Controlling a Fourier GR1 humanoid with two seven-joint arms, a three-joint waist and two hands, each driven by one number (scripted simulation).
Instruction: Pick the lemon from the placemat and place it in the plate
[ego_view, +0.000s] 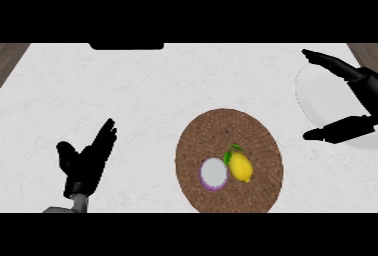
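Spreading wide above the white plate (319, 95), the right hand (353, 100) is seen at the view's right edge, its fingers stretched toward the upper left and its thumb pointing left lower down; nothing is held between them, and whether the hand touches the plate cannot be told. Part of the plate is covered by this hand and part is cut off by the right edge. The lemon (241, 167) is found on the round brown placemat (229, 130), right of its middle and low on it, a green leaf at its upper end. Just beside it on the left, touching or nearly so, a small white round thing with a purple rim (212, 173) is seen; what it is cannot be made out. The left hand (85, 160) is shown resting at the lower left of the pale marbled counter (111, 85), fingers straight and pointing up, holding nothing, well apart from the placemat.
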